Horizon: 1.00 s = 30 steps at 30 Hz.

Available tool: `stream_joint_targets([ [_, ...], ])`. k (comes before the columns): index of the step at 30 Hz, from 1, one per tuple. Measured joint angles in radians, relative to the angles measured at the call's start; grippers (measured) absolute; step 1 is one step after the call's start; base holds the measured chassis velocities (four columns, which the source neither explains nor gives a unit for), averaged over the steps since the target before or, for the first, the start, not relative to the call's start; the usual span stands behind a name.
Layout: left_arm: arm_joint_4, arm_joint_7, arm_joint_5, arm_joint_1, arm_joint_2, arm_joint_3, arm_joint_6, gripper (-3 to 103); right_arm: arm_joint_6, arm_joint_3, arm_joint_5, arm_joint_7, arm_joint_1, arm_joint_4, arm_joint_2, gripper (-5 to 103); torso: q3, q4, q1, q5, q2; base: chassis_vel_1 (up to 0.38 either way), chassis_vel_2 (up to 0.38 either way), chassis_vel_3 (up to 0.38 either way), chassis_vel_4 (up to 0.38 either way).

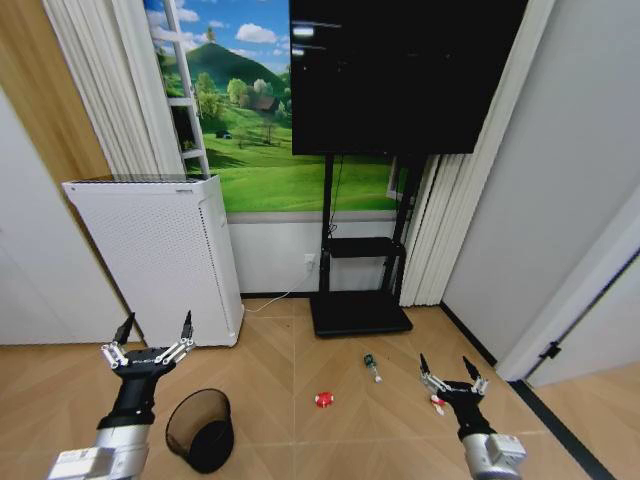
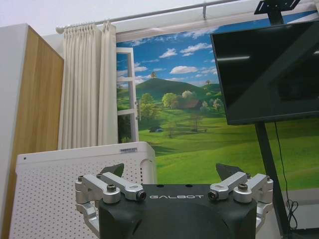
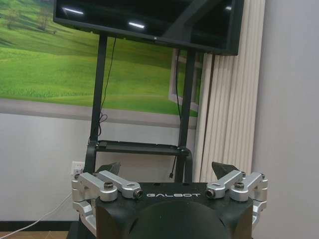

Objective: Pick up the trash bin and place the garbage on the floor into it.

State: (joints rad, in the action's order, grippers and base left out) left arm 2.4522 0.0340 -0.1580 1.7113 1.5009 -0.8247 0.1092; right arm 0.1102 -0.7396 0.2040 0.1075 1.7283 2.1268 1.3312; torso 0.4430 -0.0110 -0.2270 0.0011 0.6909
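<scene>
Trash bin (image 1: 200, 430) near left on floor (image 1: 290, 370), untouched. Left gripper (image 1: 148, 335) spread, held above and just left of it; right gripper (image 1: 452, 372) spread, idle. Best lowered over far rim, one finger inside mesh. Garbage: red piece (image 1: 324, 399), bottle (image 1: 372, 367) mid-floor.

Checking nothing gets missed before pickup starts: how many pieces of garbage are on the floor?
3: a green-labelled bottle nearest the TV stand, a red-and-white piece mid-floor, and another red-and-white piece partly hidden behind the right gripper.

1 trash bin (image 1: 200, 430), 2 red-white pcs (image 1: 324, 399), 1 bottle (image 1: 372, 367), 2 claws (image 1: 146, 334)
</scene>
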Motion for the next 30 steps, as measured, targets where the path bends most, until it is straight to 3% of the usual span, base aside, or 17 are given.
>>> stream_joint_targets([
  [1, 0.0, 0.001, -0.002, 0.0, -0.001, 0.0, 0.0, 100, 0.001, -0.001, -0.001, 0.0, 0.0, 0.0, -0.001, 100, 0.0, -0.0002, 0.0, -0.0023, 0.0, -0.321, 0.335, 0.334, -0.298],
  [4, 0.0, 0.001, -0.003, 0.0, -0.001, 0.0, 0.0, 100, 0.001, -0.001, 0.0, 0.0, 0.0, 0.0, -0.002, 100, 0.0, -0.0005, 0.0, -0.0019, 0.0, -0.321, 0.3, 0.296, -0.298],
  [5, 0.001, 0.001, -0.004, 0.0, -0.001, 0.0, 0.0, 100, 0.001, 0.0, 0.001, 0.0, 0.0, 0.0, -0.003, 100, 0.0, 0.0003, -0.001, 0.0001, 0.0, -0.237, 0.283, 0.22, -0.237],
  [9, 0.001, 0.002, -0.007, -0.001, -0.002, 0.0, 0.0, 100, 0.001, 0.002, 0.002, 0.0, -0.003, 0.0, -0.006, 100, 0.0, -0.0006, -0.001, -0.0021, 0.0, -0.177, 0.17, 0.141, -0.094],
  [10, 0.002, 0.002, -0.008, -0.001, -0.003, 0.0, 0.0, 100, 0.001, 0.004, 0.002, 0.0, -0.005, 0.0, -0.008, 100, 0.0, -0.0002, -0.001, -0.0007, 0.0, -0.018, 0.035, 0.013, -0.066],
  [30, 0.009, 0.002, -0.03, -0.002, -0.008, 0.0, -0.006, 100, 0.028, 0.011, 0.009, -0.012, -0.011, -0.005, -0.016, 100, 0.0, -0.0003, 0.0, -0.0011, 0.0, 0.022, -0.021, -0.015, 0.021],
])
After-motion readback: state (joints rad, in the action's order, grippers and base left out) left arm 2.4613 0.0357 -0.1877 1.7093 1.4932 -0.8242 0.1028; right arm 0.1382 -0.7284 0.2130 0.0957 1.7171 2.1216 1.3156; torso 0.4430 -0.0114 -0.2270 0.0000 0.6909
